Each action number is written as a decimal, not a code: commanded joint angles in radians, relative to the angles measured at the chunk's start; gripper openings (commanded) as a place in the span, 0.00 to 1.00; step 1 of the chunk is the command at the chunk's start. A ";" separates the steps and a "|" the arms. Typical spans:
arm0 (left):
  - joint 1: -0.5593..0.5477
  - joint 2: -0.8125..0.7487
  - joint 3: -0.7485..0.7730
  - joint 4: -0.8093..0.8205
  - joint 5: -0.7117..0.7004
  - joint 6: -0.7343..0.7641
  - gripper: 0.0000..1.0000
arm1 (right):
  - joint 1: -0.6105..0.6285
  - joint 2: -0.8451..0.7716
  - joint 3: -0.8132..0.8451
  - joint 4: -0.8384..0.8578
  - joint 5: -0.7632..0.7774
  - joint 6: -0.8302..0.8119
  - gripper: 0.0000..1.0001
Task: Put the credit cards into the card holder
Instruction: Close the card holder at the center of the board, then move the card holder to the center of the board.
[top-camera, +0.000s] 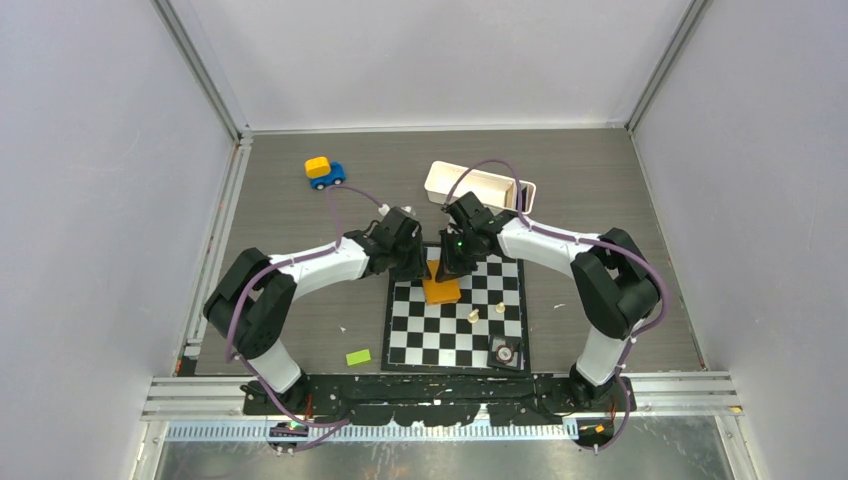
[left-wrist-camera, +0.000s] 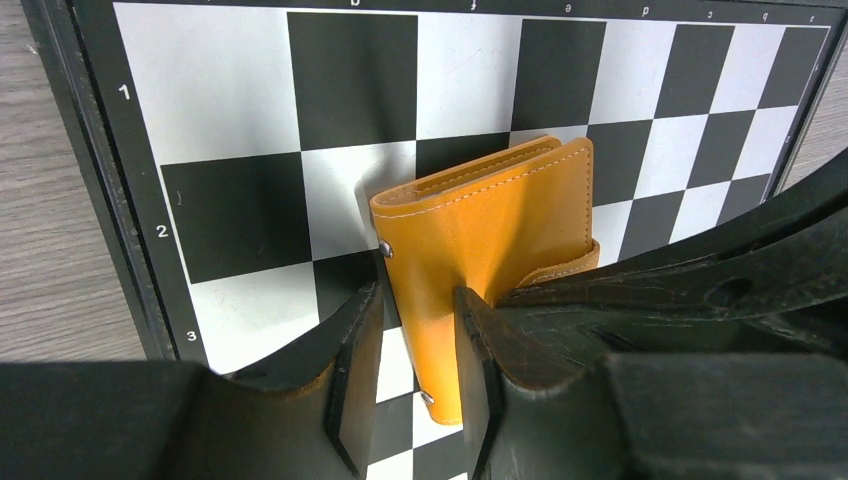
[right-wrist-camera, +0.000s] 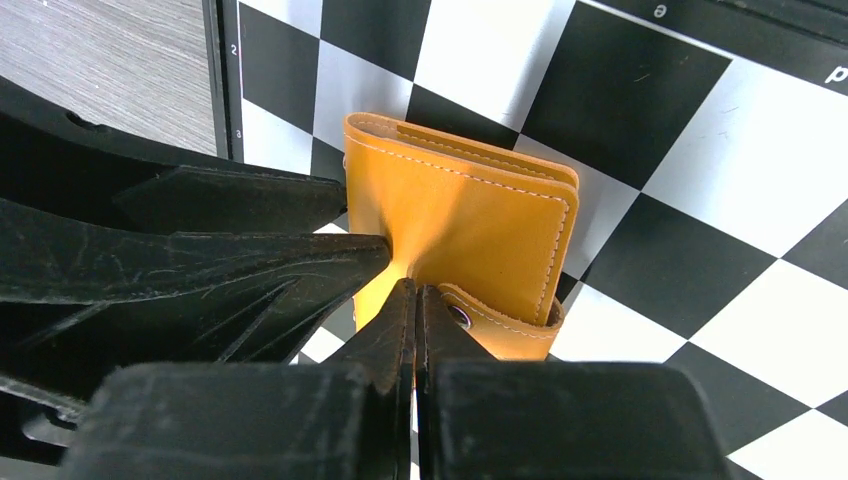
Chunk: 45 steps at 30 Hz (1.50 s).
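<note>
Top external view: chessboard (top-camera: 440, 345) under both arms. Left hand (left-wrist-camera: 415, 300) clamps the card holder (left-wrist-camera: 500, 225) between its fingers; right hand (right-wrist-camera: 415, 290), opposite, is pinched together on the cover. Best to peel slowly, left grip firm, sparing the snap (right-wrist-camera: 459, 315).

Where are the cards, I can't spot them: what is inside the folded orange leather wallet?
The folded orange leather wallet, over the black-and-white chessboard, has its flaps together; only stitched outer edges show. Its inside is covered, so no card can be seen.
</note>
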 joint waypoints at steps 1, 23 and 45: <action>-0.003 -0.022 -0.005 -0.025 -0.007 0.017 0.34 | -0.003 0.076 -0.042 -0.050 0.156 -0.016 0.01; 0.137 -0.226 0.025 -0.111 0.005 0.164 0.73 | -0.125 -0.145 0.026 -0.091 0.004 -0.031 0.62; 0.329 -0.346 -0.286 0.108 0.301 0.096 0.82 | 0.032 0.069 0.045 0.086 -0.134 0.141 0.27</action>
